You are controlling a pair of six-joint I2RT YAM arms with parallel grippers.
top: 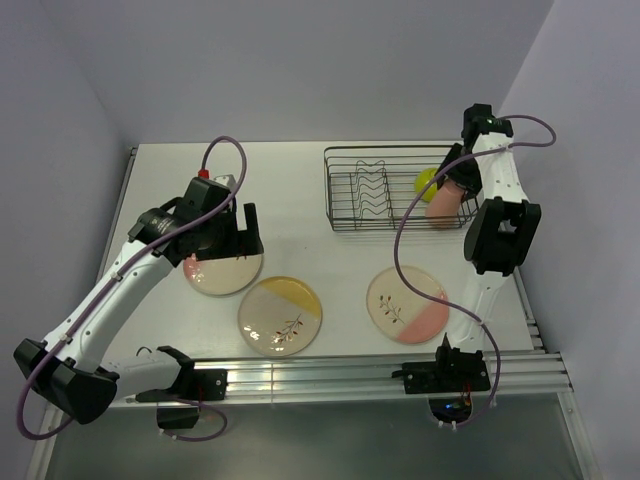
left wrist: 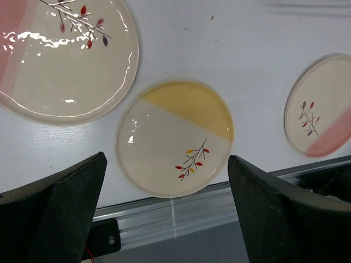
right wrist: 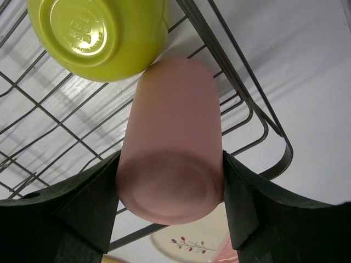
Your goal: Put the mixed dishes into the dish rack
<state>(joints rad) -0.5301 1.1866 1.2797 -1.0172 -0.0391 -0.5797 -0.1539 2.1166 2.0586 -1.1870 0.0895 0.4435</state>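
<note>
Right gripper is clamped on the cup — it hangs tilted over the right end of the rack, just beside the bowl inside. Left gripper stands wide apart over the table — near it the yellow plate lies flat between two pink plates.

Lab test bench: white table, plain enclosing walls, aluminium mounting rail.

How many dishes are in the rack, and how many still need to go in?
Done: the lime-green bowl sits upside down in the dish rack. In hand: the right jaws hold the pink cup at the rack's edge. To do: three plates on the table; left jaws open.
</note>
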